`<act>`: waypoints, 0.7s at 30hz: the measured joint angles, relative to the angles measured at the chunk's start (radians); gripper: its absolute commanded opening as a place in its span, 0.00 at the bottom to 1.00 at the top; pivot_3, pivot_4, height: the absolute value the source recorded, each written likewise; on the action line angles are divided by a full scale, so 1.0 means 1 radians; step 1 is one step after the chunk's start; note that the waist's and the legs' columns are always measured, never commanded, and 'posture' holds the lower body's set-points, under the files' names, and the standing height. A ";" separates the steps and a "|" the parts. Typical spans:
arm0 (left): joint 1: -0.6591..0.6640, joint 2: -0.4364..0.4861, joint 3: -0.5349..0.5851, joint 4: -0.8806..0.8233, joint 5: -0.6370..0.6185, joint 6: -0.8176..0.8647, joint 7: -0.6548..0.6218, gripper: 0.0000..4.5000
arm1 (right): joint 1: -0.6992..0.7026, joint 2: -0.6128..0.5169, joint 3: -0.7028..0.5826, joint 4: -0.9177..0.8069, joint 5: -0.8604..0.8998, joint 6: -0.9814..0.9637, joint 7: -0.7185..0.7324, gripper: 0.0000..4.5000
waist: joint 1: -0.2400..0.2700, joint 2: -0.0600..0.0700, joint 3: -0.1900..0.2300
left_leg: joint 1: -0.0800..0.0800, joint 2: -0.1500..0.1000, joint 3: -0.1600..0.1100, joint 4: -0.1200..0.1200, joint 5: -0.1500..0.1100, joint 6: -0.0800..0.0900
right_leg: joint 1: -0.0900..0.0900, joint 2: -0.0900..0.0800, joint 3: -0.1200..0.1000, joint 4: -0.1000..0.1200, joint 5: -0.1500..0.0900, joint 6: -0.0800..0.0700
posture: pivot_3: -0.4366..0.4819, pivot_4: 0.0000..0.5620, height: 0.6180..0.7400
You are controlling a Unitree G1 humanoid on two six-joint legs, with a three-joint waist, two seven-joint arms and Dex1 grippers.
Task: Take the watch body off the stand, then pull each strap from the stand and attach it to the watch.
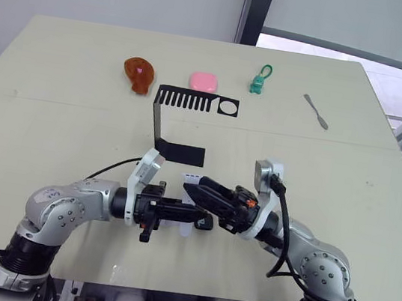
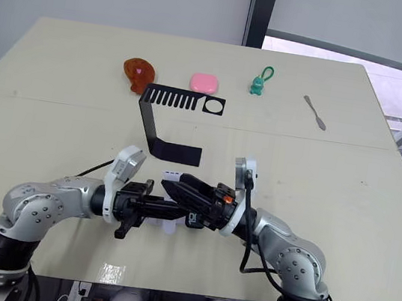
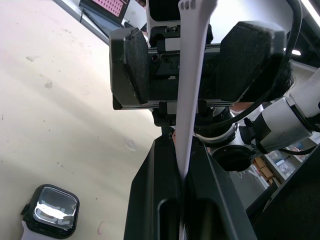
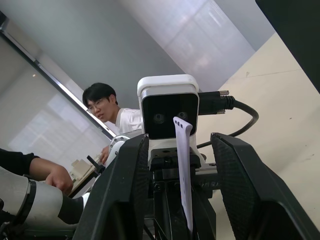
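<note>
1. Pale beige table point(image 1: 54, 121) carries everything, with grey wall panels and a window strip behind its far edge.
2. One strap point(image 3: 192, 85), pale lavender-white, is pinched flat between the closed fingers of the left gripper point(image 1: 195, 214) near the table's front edge, standing up from them in the left wrist view.
3. Facing it nose to nose, the right gripper point(image 1: 193, 189) has its fingers partly open, with the strap's free end between them and neither pad visibly touching it.
4. On the table under the grippers lies the watch body point(image 3: 54, 210), screen up, with a pale band at one end.
5. Beyond the grippers is the stand point(image 1: 162, 118), its slotted top bar holding nothing.
6. Along the far side lie a brown chicken-leg toy point(image 1: 139, 73), a pink block point(image 1: 203, 81), a green keychain figure point(image 1: 261, 80) and a grey spatula point(image 1: 316, 111).
7. Two people point(image 4: 107, 110) appear beyond the table in the right wrist view.
</note>
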 measured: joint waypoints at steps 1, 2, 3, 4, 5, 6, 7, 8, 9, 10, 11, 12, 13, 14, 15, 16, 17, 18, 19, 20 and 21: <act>0.000 0.000 0.000 0.000 0.000 0.000 0.000 0.00 | 0.000 0.000 0.000 0.000 0.000 0.000 0.000 0.47 | 0.000 0.000 0.000 | 0.000 0.000 0.000 0.000 0.000 0.000 | 0.000 0.000 0.000 0.000 0.000 0.000 | 0.48 0.27 1.00; 0.000 0.000 0.000 0.000 0.000 0.000 0.001 0.00 | 0.000 -0.001 0.000 0.000 -0.001 0.000 0.000 0.47 | 0.000 0.000 0.000 | 0.000 0.000 0.000 0.000 0.000 0.000 | 0.000 0.000 0.000 0.000 0.000 0.000 | 0.48 0.27 1.00; 0.000 0.000 0.000 0.000 0.000 0.000 0.001 0.00 | 0.000 -0.002 0.000 0.000 -0.001 0.000 0.000 0.47 | 0.000 0.000 0.000 | 0.000 0.000 0.000 0.000 0.000 0.000 | 0.000 0.000 0.000 0.000 0.000 0.000 | 0.48 0.27 1.00; 0.000 0.000 0.000 0.000 0.000 0.000 0.002 0.00 | 0.000 -0.002 0.000 0.000 -0.001 0.000 0.000 0.47 | 0.000 0.000 0.000 | 0.000 0.000 0.000 0.000 0.000 0.000 | 0.000 0.000 0.000 0.000 0.000 0.000 | 0.48 0.27 1.00; 0.000 0.000 0.000 0.000 0.000 0.000 0.002 0.00 | 0.000 -0.002 0.000 0.000 -0.001 0.000 0.000 0.41 | 0.000 0.000 0.000 | 0.000 0.000 0.000 0.000 0.000 0.000 | 0.000 0.000 0.000 0.000 0.000 0.000 | 0.48 0.27 1.00; 0.000 0.000 0.000 0.000 0.000 0.000 0.003 0.00 | 0.000 -0.002 0.001 0.000 -0.001 0.000 0.000 0.33 | 0.000 0.000 0.000 | 0.000 0.000 0.000 0.000 0.000 0.000 | 0.000 0.000 0.000 0.000 0.000 0.000 | 0.48 0.27 1.00; 0.000 0.000 0.000 0.000 0.000 0.000 0.004 0.00 | 0.000 -0.002 0.001 0.000 -0.001 0.000 0.000 0.28 | 0.000 0.000 0.000 | 0.000 0.000 0.000 0.000 0.000 0.000 | 0.000 0.000 0.000 0.000 0.000 0.000 | 0.48 0.27 1.00; 0.000 0.000 0.000 0.000 0.000 0.000 0.005 0.00 | 0.000 -0.002 0.002 0.000 -0.001 0.000 0.001 0.18 | 0.000 0.000 0.000 | 0.000 0.000 0.000 0.000 0.000 0.000 | 0.000 0.000 0.000 0.000 0.000 0.000 | 0.48 0.27 1.00; 0.000 0.000 0.000 0.000 0.000 0.000 0.006 0.00 | 0.000 -0.002 0.003 0.000 -0.001 0.000 0.001 0.07 | 0.000 0.000 0.000 | 0.000 0.000 0.000 0.000 0.000 0.000 | 0.000 0.000 0.000 0.000 0.000 0.000 | 0.48 0.27 1.00; 0.000 0.000 0.000 0.000 0.000 0.000 0.006 0.00 | 0.000 -0.002 0.004 0.001 -0.001 0.000 0.001 0.02 | 0.000 0.000 0.000 | 0.000 0.000 0.000 0.000 0.000 0.000 | 0.000 0.000 0.000 0.000 0.000 0.000 | 0.48 0.27 1.00; 0.000 0.000 0.000 0.000 0.000 0.000 0.006 0.00 | -0.001 -0.002 0.004 0.002 -0.001 0.000 0.001 0.02 | 0.000 0.000 0.000 | 0.000 0.000 0.000 0.000 0.000 0.000 | 0.000 0.000 0.000 0.000 0.000 0.000 | 0.48 0.27 1.00; 0.000 0.000 0.000 0.000 0.000 0.000 0.006 0.00 | -0.002 -0.002 0.005 0.003 -0.001 0.001 0.001 0.02 | 0.000 0.000 0.000 | 0.000 0.000 0.000 0.000 0.000 0.000 | 0.000 0.000 0.000 0.000 0.000 0.000 | 0.48 0.27 1.00; 0.000 0.000 0.000 0.000 0.000 0.000 0.006 0.00 | -0.002 -0.001 0.006 0.003 -0.001 0.001 0.001 0.02 | 0.000 0.000 0.000 | 0.000 0.000 0.000 0.000 0.000 0.000 | 0.000 0.000 0.000 0.000 0.000 0.000 | 0.48 0.27 1.00; 0.000 0.000 0.000 0.000 0.000 0.000 0.006 0.00 | -0.003 -0.001 0.006 0.004 -0.001 0.001 0.001 0.02 | 0.000 0.000 0.000 | 0.000 0.000 0.000 0.000 0.000 0.000 | 0.000 0.000 0.000 0.000 0.000 0.000 | 0.48 0.27 1.00; 0.000 0.000 0.000 0.000 0.000 0.000 0.007 0.00 | -0.003 0.000 0.006 0.006 -0.001 0.001 0.001 0.02 | 0.000 0.000 0.000 | 0.000 0.000 0.000 0.000 0.000 0.000 | 0.000 0.000 0.000 0.000 0.000 0.000 | 0.48 0.27 1.00; 0.000 -0.001 0.000 -0.001 0.000 0.000 0.008 0.00 | -0.004 0.001 0.006 0.009 -0.001 0.001 0.001 0.02 | 0.000 0.000 0.000 | 0.000 0.000 0.000 0.000 0.000 0.000 | 0.000 0.000 0.000 0.000 0.000 0.000 | 0.48 0.27 1.00; 0.000 -0.001 0.000 -0.001 0.000 0.000 0.010 0.00 | -0.004 0.001 0.006 0.010 -0.001 0.001 0.001 0.02 | 0.000 0.000 0.000 | 0.000 0.000 0.000 0.000 0.000 0.000 | 0.000 0.000 0.000 0.000 0.000 0.000 | 0.48 0.27 1.00; 0.000 -0.001 0.001 -0.001 0.000 0.000 0.011 0.00 | -0.005 0.001 0.006 0.010 -0.001 0.001 0.002 0.02 | 0.000 0.000 0.000 | 0.000 0.000 0.000 0.000 0.000 0.000 | 0.000 0.000 0.000 0.000 0.000 0.000 | 0.48 0.27 1.00; 0.000 -0.001 0.001 -0.001 0.000 0.000 0.012 0.00 | -0.006 0.001 0.006 0.010 -0.001 0.001 0.003 0.02 | 0.000 0.000 0.000 | 0.000 0.000 0.000 0.000 0.000 0.000 | 0.000 0.000 0.000 0.000 0.000 0.000 | 0.48 0.27 1.00; 0.000 -0.001 0.001 -0.001 0.000 -0.001 0.012 0.00 | -0.006 0.001 0.006 0.010 -0.001 0.001 0.003 0.02 | 0.000 0.000 0.000 | 0.000 0.000 0.000 0.000 0.000 0.000 | 0.000 0.000 0.000 0.000 0.000 0.000 | 0.48 0.27 1.00; 0.000 -0.001 0.001 -0.001 0.000 -0.001 0.012 0.00 | -0.006 0.001 0.006 0.011 -0.001 0.001 0.004 0.02 | 0.000 0.000 0.000 | 0.000 0.000 0.000 0.000 0.000 0.000 | 0.000 0.000 0.000 0.000 0.000 0.000 | 0.48 0.27 1.00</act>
